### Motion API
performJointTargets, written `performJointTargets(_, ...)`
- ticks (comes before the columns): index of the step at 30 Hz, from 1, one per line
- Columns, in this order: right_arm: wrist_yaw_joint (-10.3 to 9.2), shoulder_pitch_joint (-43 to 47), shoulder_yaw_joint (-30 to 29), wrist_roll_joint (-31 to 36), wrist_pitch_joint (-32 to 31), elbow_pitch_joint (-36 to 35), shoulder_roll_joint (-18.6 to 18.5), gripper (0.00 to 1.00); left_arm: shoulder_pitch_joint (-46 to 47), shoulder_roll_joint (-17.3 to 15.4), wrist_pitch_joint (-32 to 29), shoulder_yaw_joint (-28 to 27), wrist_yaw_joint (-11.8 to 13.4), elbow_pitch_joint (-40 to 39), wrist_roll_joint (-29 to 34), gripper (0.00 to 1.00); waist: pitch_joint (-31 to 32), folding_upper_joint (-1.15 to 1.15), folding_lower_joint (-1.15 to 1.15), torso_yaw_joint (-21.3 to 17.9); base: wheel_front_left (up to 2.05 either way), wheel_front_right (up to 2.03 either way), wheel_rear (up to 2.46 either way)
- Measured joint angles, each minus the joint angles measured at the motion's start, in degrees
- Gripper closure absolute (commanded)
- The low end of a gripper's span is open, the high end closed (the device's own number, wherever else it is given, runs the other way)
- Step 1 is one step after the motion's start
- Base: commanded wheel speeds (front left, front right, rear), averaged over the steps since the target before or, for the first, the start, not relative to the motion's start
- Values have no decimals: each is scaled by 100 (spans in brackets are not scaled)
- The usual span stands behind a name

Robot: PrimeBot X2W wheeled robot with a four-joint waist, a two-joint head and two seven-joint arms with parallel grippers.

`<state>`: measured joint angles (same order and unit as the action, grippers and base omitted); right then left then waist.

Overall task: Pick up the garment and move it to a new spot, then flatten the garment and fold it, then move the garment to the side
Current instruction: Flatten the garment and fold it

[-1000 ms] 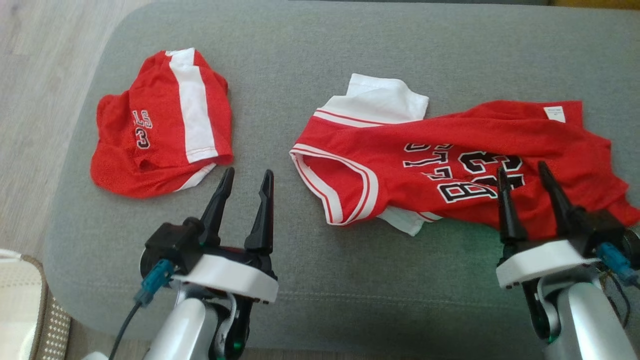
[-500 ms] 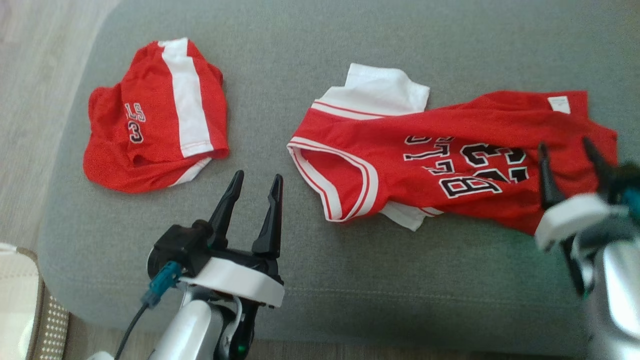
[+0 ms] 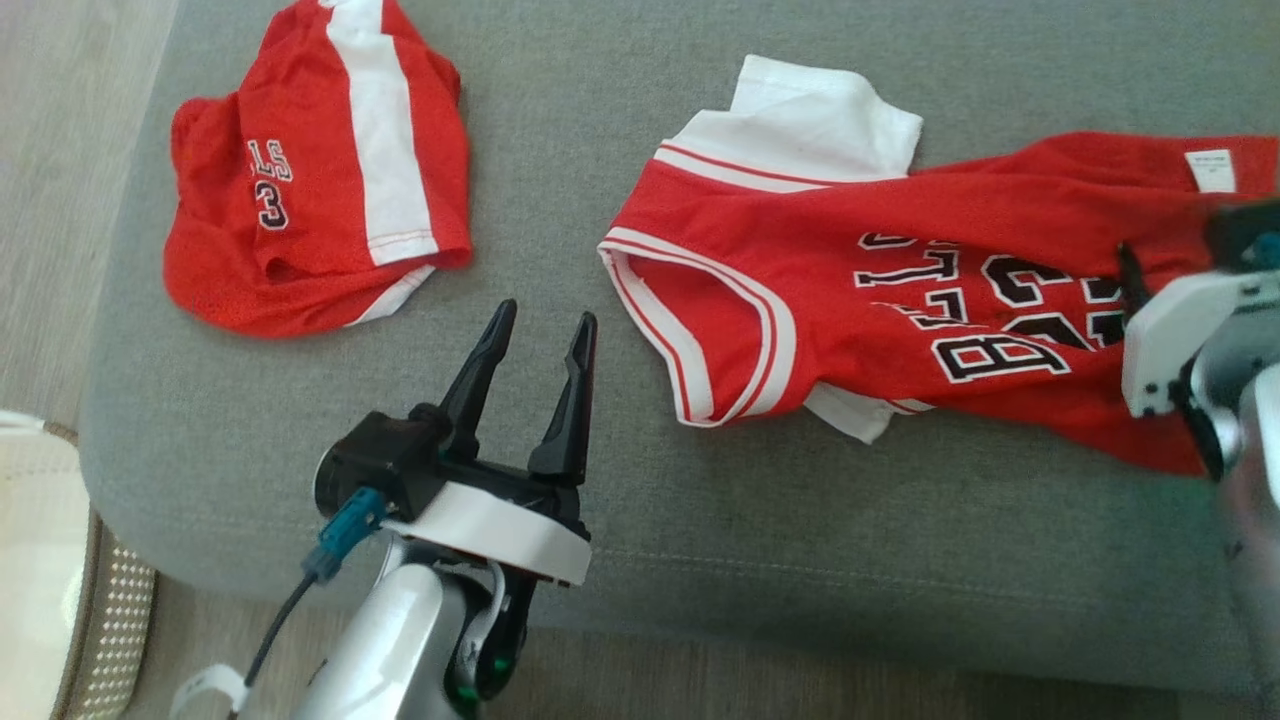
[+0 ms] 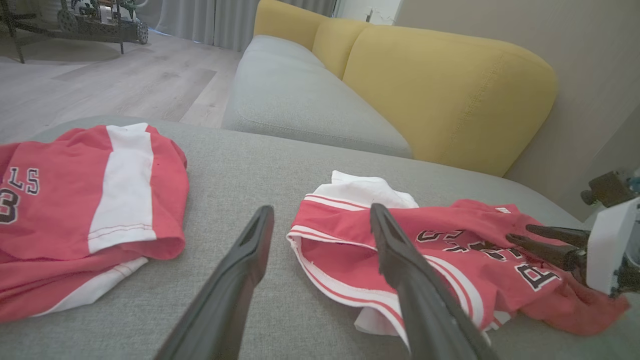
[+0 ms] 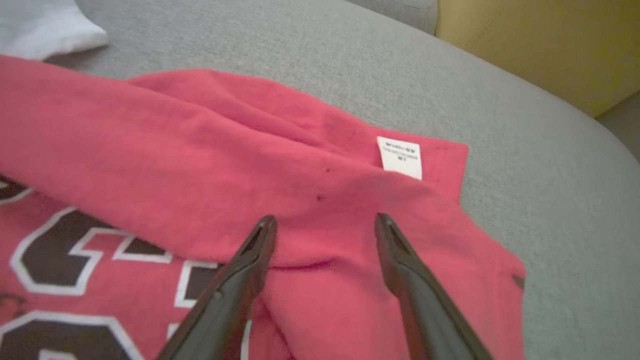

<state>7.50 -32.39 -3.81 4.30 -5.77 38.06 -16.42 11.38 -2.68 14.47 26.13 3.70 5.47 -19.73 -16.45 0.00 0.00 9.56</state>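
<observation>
The garment is a red jersey (image 3: 880,290) with black numerals and white sleeves, lying rumpled on the grey cushion (image 3: 700,560). My right gripper (image 5: 325,220) is open, its fingers hovering just over the jersey's red hem end, a little short of the white label (image 5: 400,156). In the head view its white wrist block (image 3: 1170,335) sits at the right edge above the numerals. My left gripper (image 3: 545,318) is open with nothing in it, above bare cushion just left of the jersey's striped neckline (image 4: 320,250).
A pair of red shorts (image 3: 320,170) with a white stripe lies bunched at the cushion's far left. Yellow sofa backs (image 4: 440,95) stand behind. Wooden floor (image 3: 60,150) runs past the left edge, with a pale woven thing (image 3: 40,560) at lower left.
The head camera has shifted. My right gripper has moved across the jersey from the numerals toward its labelled hem end, jaws staying apart. My left gripper holds about the same place.
</observation>
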Motion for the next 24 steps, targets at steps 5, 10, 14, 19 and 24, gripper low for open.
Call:
performJointTargets(5,0,-380,31,-314,-188,372,-34,0,122,1,0,78,7,0,-34,0,-144,0,0,87,0,0,0)
performJointTargets(10,1,-530,88,-541,-146,525,-158,100,208,1,0,101,35,-1,-60,0,-237,0,0,155,0,0,0)
performJointTargets(14,0,-576,80,-521,78,556,-168,100,208,2,0,104,43,0,-73,0,-224,0,0,151,0,0,0)
performJointTargets(19,1,-619,-37,-348,305,360,-167,100,208,2,0,107,67,3,-120,0,-151,0,0,128,0,0,0)
performJointTargets(24,1,-1032,-328,-37,333,-27,-158,100,208,2,0,168,68,-2,-148,0,-129,0,0,181,0,0,0)
